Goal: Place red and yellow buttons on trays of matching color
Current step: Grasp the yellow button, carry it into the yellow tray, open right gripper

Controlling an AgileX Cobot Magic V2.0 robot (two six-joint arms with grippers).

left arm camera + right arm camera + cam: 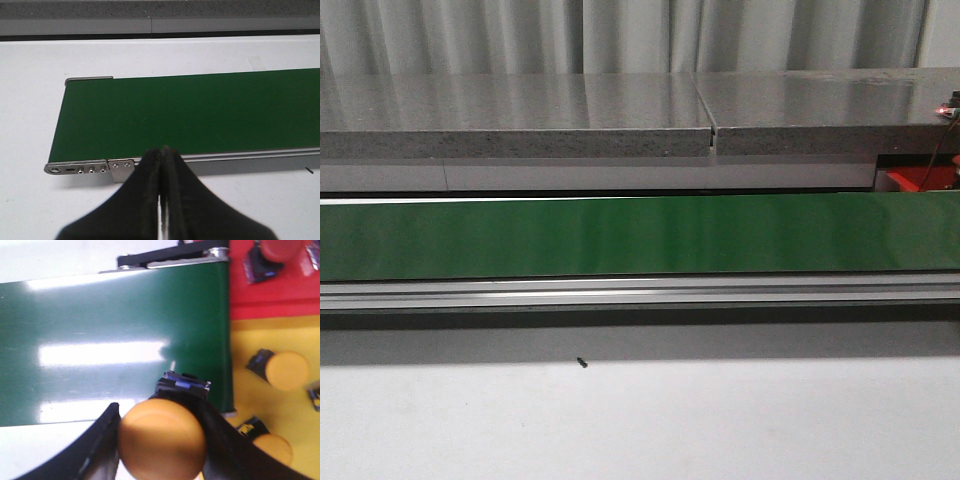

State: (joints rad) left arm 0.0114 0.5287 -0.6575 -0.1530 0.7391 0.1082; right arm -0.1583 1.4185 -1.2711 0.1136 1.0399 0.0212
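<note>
My right gripper (159,406) is shut on a yellow button (162,440); its orange-yellow domed cap fills the gap between the fingers and its black-and-blue body (182,385) points away. It hangs over the end of the green belt (115,315), beside the yellow tray (250,340). Two more yellow buttons (286,371) (272,449) lie in that tray. A red button (280,247) lies in the red tray (280,295) next to it. My left gripper (162,150) is shut on nothing, above the table by the belt's other end (190,112). Neither gripper shows in the front view.
The green conveyor belt (640,235) runs across the table with a metal rail (640,292) along its near side. A grey stone counter (520,125) stands behind it. A red tray corner (920,180) shows at the far right. A small black speck (582,362) lies on the white table.
</note>
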